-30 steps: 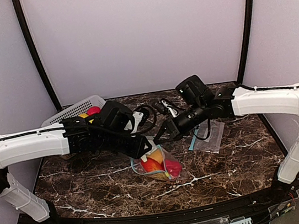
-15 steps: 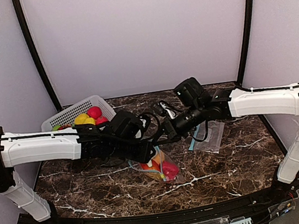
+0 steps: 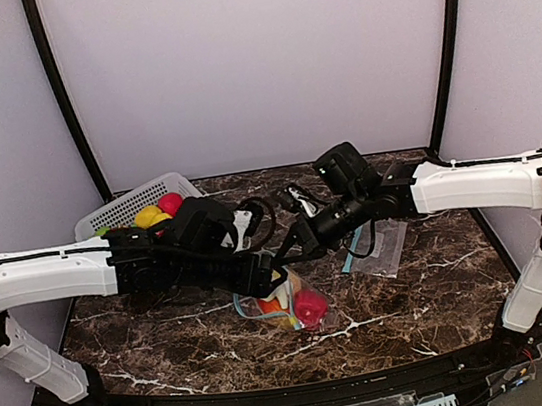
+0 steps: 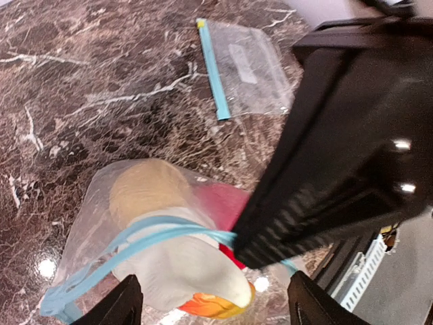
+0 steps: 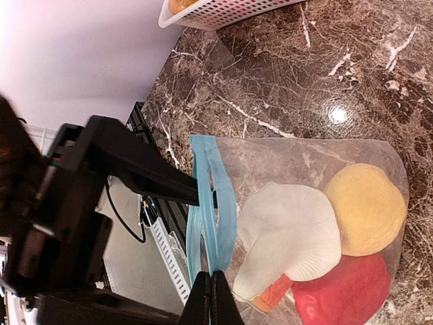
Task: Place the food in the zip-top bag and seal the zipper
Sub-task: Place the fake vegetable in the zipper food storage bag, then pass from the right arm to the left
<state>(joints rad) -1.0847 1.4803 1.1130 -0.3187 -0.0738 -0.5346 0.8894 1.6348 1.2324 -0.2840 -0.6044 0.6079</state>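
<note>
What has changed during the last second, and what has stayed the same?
The left gripper has opened wide above the mouth of the zip-top bag; its arm has shifted only slightly. The right gripper stays shut on the bag's blue zipper rim. The bag and the food inside lie about where they were.

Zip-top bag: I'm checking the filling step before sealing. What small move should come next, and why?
Probably lift the left gripper clear and swing it to the basket for another piece. Its fingers stand open over the bag, which already holds at least three pieces. The right gripper pinches the blue zipper rim, and food lies in the basket.
</note>
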